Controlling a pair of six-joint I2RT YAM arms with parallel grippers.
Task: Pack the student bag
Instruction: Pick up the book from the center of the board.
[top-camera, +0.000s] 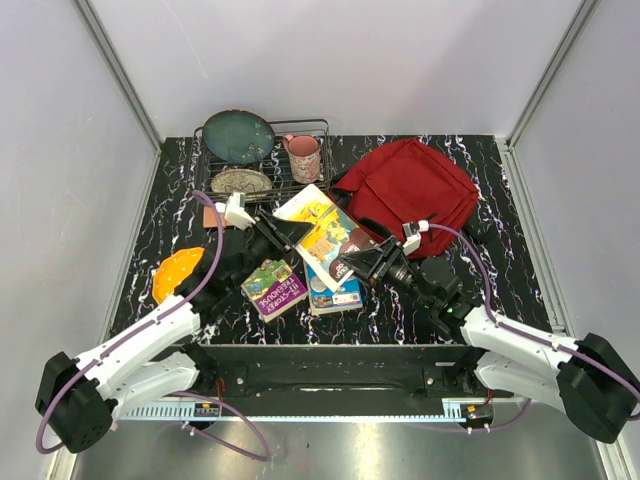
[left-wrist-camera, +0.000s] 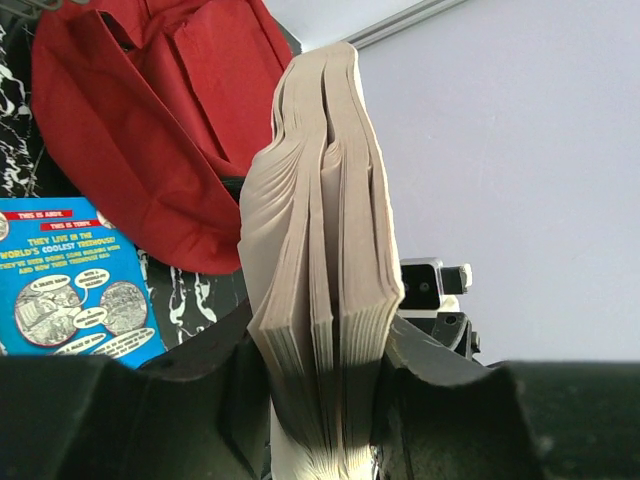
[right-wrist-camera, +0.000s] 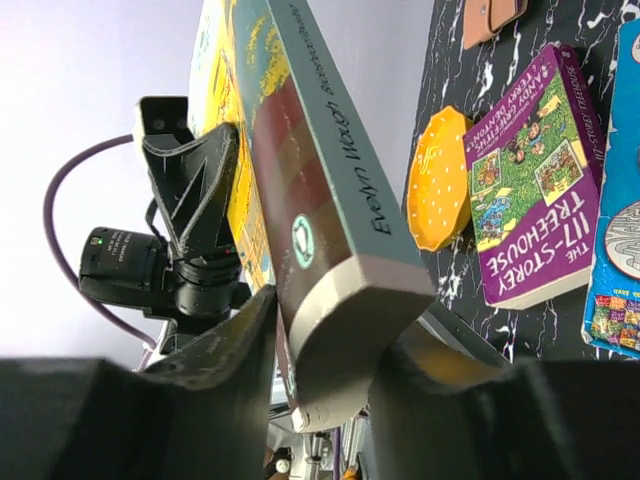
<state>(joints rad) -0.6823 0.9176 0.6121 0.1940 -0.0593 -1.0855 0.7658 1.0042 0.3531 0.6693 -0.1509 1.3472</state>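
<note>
The student bag (top-camera: 415, 185), dark red, lies at the back right of the table and fills the upper left of the left wrist view (left-wrist-camera: 150, 130). A thick paperback book (top-camera: 318, 222) with a yellow cover hangs in the air in front of it, held by my left gripper only. My left gripper (top-camera: 285, 232) is shut on its page edge (left-wrist-camera: 325, 200), jaws pressed on both covers (left-wrist-camera: 325, 350). My right gripper (top-camera: 362, 262) has its jaws on both sides of the spine end (right-wrist-camera: 310, 200), opening.
A wire dish rack (top-camera: 318, 124) at the back left holds a green plate (top-camera: 238, 136), a patterned plate (top-camera: 241, 181) and a pink mug (top-camera: 303, 158). An orange plate (top-camera: 177, 273), a purple book (top-camera: 273, 288) and a blue book (top-camera: 335, 292) lie under the arms.
</note>
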